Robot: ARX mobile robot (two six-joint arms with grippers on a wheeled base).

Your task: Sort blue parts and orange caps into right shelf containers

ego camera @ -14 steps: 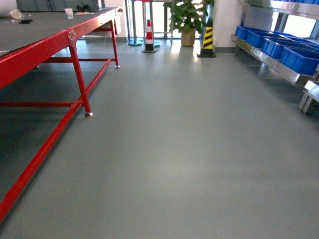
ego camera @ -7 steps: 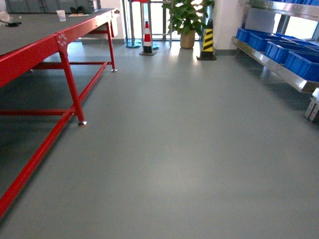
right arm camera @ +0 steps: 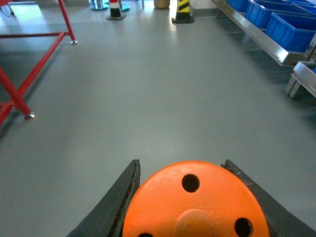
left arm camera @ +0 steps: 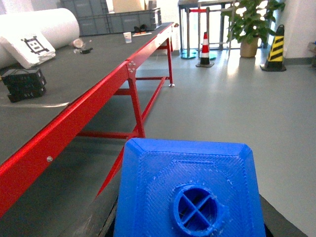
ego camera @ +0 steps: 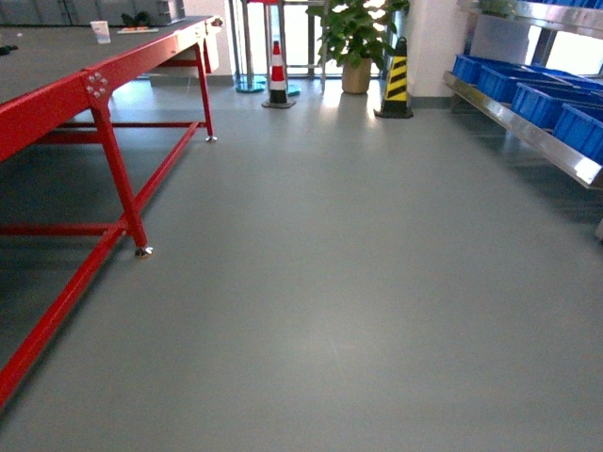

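Observation:
In the left wrist view a blue part (left arm camera: 187, 173) with a round cross-ribbed boss fills the bottom, and my left gripper (left arm camera: 190, 233) is shut on it, dark fingers showing only at its sides. An orange cap (right arm camera: 195, 202) with holes in its flat top sits between the dark fingers (right arm camera: 121, 197) of my right gripper (right arm camera: 181, 162), which is shut on it. The right shelf (ego camera: 528, 132) of stainless steel runs along the right side, carrying blue containers (ego camera: 542, 99); the right wrist view also shows the shelf (right arm camera: 261, 37) and containers (right arm camera: 289, 29). Neither gripper shows in the head view.
A long red-framed table (ego camera: 94, 80) stands on the left, its leg foot (ego camera: 142, 250) on the grey floor. At the far end are a red-white cone (ego camera: 277, 71), a yellow-black cone (ego camera: 396, 80) and a potted plant (ego camera: 356, 38). Boxes and a cup (left arm camera: 128, 37) lie on the table.
The head view has advanced down the aisle: the table leg slid left and lower, and the shelf moved toward the right edge. The cones and plant stay ahead.

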